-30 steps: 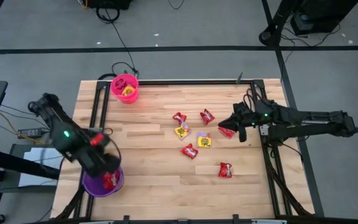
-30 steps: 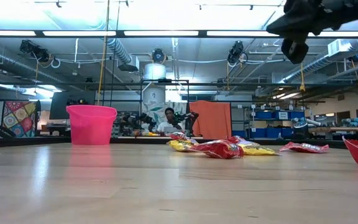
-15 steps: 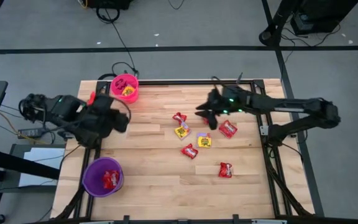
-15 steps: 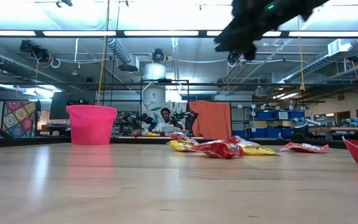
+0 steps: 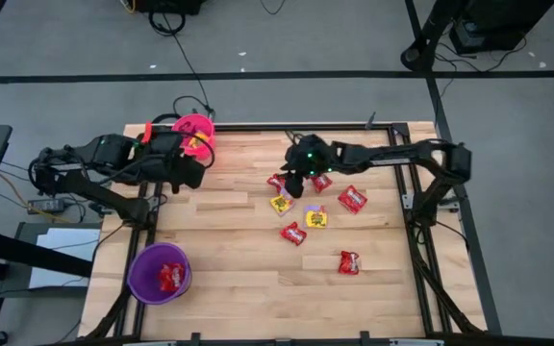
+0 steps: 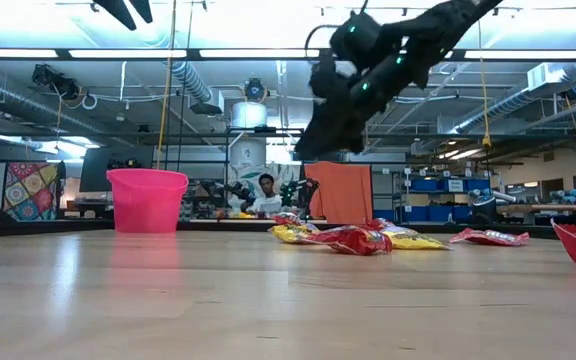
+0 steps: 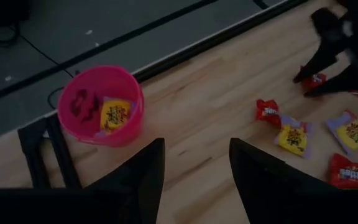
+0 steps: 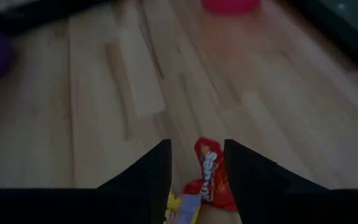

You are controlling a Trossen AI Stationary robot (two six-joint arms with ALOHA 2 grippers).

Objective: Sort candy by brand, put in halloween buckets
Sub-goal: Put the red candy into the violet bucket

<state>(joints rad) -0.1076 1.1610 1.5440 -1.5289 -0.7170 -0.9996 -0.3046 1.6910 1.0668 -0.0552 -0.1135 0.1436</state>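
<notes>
Seven small shiny candy packets [image 5: 294, 234], red and yellow, lie spread mid-table, and the right gripper [image 8: 196, 168], fingers apart and empty, hangs over a red one [image 8: 209, 174], while the empty, open left gripper [image 7: 196, 163] waits by the round pink plastic bucket [image 5: 192, 134].

One bucket [image 5: 193, 134] is sitting at the tabletop's [image 5: 229, 279] far left corner, another bucket [image 5: 159, 274] at its near left corner. Loose candy [image 5: 313, 216] is lying right of centre, well apart from both.
</notes>
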